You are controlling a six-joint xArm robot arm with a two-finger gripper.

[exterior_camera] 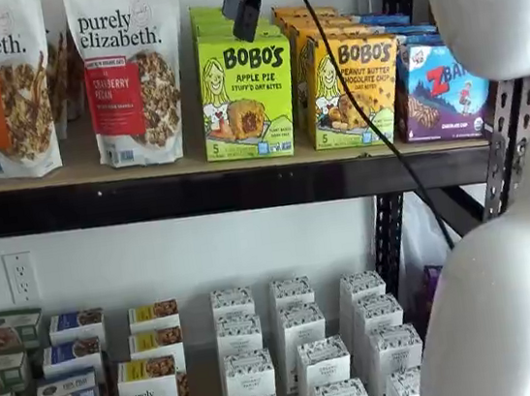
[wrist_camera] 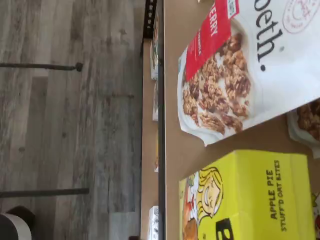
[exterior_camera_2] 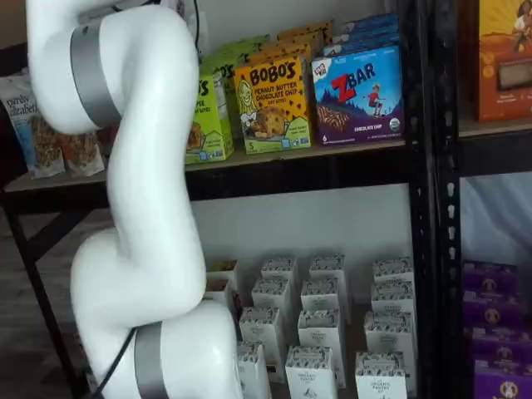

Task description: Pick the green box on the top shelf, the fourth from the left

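The lime-green upright carton printed "BOBO'S Apple Pie Stuff'd Oat Bites" [exterior_camera: 247, 98] stands upper centre of the frame in a shelf view, on the long tan wooden top shelf board with its thick black metal front rail [exterior_camera: 196, 192]. To its left stands a white Purely Elizabeth cranberry granola pouch with a red label [exterior_camera: 131, 74]; just beside it on the right stands the yellow-orange Bobo's peanut butter chocolate chip box [exterior_camera: 353, 89], then a blue Zbar carton [exterior_camera: 442, 92]. The gripper's black fingers [exterior_camera: 247, 3] hang from the top edge of the frame, in front of the upper edge of the green carton, with a black cable [exterior_camera: 350, 99] trailing down to the right. The fingers appear side-on, so whether they stand apart or together cannot be told. No box is seen between them. In a shelf view [exterior_camera_2: 208, 116] the green carton is largely hidden behind the white arm [exterior_camera_2: 141, 208]. The wrist view shows the carton's face [wrist_camera: 250, 197] beside the granola pouch [wrist_camera: 235, 75] on the tan board. Rows of small white cartons [exterior_camera: 301, 359] fill the lower shelf.
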